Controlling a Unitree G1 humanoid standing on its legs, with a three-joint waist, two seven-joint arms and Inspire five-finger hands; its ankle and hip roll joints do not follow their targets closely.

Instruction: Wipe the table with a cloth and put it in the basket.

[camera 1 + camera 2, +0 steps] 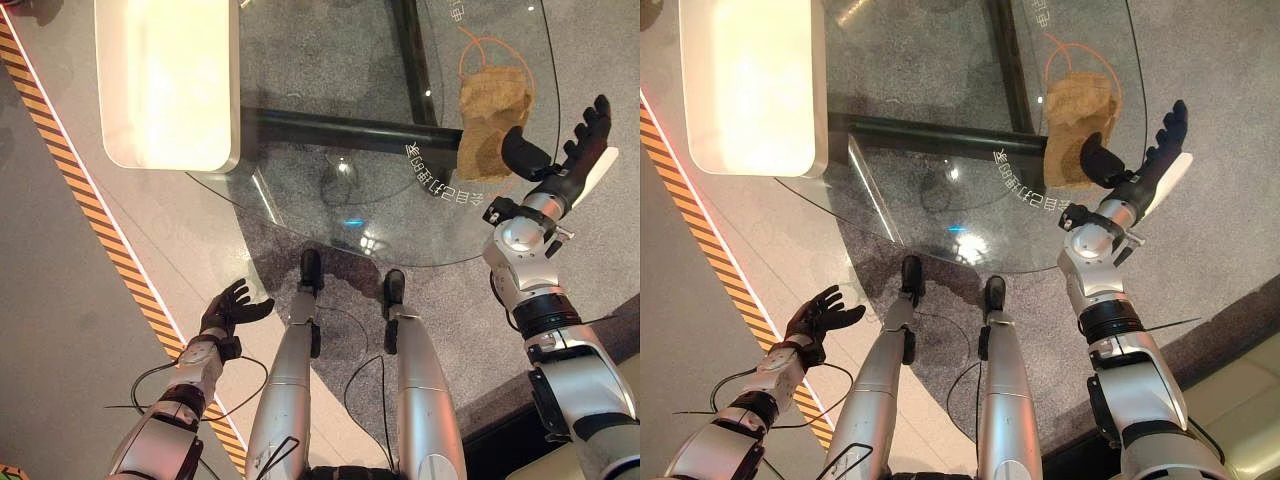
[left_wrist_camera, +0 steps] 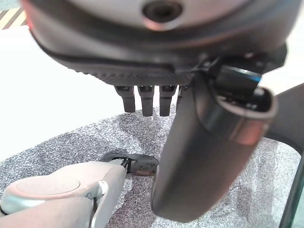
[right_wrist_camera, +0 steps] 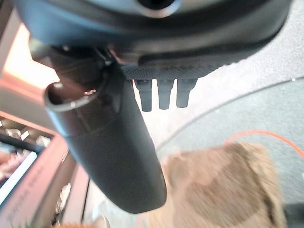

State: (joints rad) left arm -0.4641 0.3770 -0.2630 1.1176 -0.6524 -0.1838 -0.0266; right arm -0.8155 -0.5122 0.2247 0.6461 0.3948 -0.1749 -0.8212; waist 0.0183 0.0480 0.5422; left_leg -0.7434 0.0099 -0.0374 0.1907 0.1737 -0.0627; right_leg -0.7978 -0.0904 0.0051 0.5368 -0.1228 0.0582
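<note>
- Left eye view: a crumpled tan cloth lies on the round glass table, upper right; the right hand hovers beside it, fingers spread, empty.
- Right eye view: the left hand hangs lower left, loosely open, empty.
- Right wrist view: the cloth sits beyond the thumb.

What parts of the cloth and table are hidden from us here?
- Cloth: in the left eye view the right hand's thumb covers its near corner. In the right wrist view the thumb hides one side and the picture edge cuts off the rest.
- Orange cord: too thin to tell what it belongs to.
- Glass table: its far part is cut off by the top edge.
- Left hand: hangs open, low beside the table.
</note>
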